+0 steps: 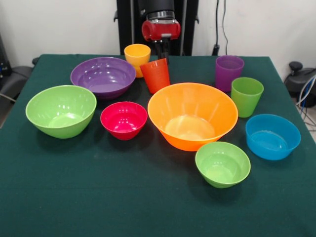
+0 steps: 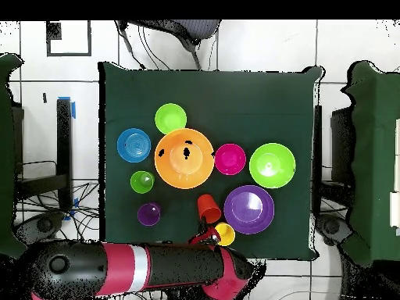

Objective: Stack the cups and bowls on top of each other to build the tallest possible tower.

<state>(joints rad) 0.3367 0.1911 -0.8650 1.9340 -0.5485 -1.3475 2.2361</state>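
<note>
Though uncrowded, tumblers [image 1: 155,75] beside bowls [image 1: 192,116].

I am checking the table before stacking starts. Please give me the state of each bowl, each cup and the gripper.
orange bowl: upright, empty, unstacked
purple bowl: upright, empty
big green bowl: upright, empty
magenta-red bowl: upright, empty
small green bowl: upright, empty
blue bowl: upright, empty
yellow cup: upright
orange-red cup: tilted
purple cup: upright
green cup: upright
gripper: behind the orange-red cup, holding it by the rim

The arm [image 2: 133,269] lies low, claw [image 1: 163,49] pointing down.
</note>
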